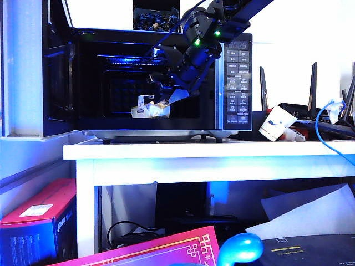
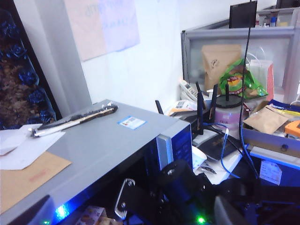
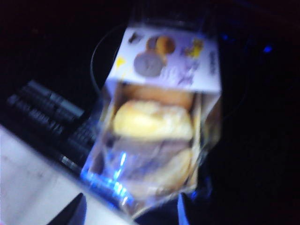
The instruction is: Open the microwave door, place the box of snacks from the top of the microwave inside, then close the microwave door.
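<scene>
Snack box [image 3: 154, 136] lies inside the microwave [image 1: 166, 83], door [image 1: 33, 66] swung wide
Right tool [image 1: 166, 97] straddles it, grip unclear; left tool unseen above the casing; door closing remains

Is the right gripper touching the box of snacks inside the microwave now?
Cannot tell. In the right wrist view, the right gripper's fingertips flank the blurred box of snacks; no gap or contact shows plainly. The exterior view does not settle it.

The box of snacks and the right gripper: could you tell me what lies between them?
Nothing: in the right wrist view the box of snacks sits right before the right gripper, its fingertips apart beside its near end.
</scene>
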